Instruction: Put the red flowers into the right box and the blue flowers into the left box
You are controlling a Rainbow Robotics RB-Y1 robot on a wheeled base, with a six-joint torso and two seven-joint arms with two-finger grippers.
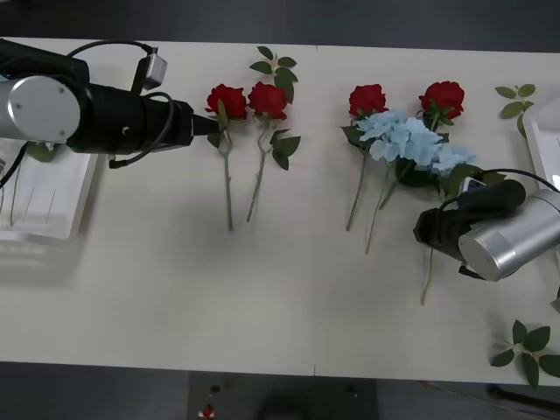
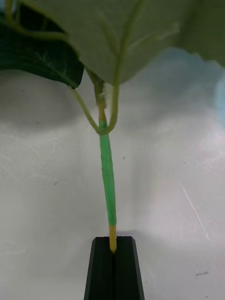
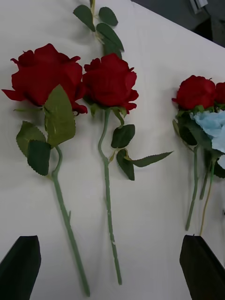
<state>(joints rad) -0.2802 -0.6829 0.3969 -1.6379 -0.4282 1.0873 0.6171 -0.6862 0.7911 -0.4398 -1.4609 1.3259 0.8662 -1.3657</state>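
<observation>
Grip on the blue flower stem (image 2: 107,183) looks firm in the closed right end effector (image 2: 113,246); shift it a little to the right, beside the other flowers on the table, while the left end effector (image 3: 112,267) hangs wide open over the red roses (image 3: 75,82).

Matt white table (image 1: 262,297); fabric-like red flowers (image 1: 248,100).

My arms are silver cylinders with matte black wrist housings and looped black cables; each pincer (image 2: 114,267) has flat black fingers.
</observation>
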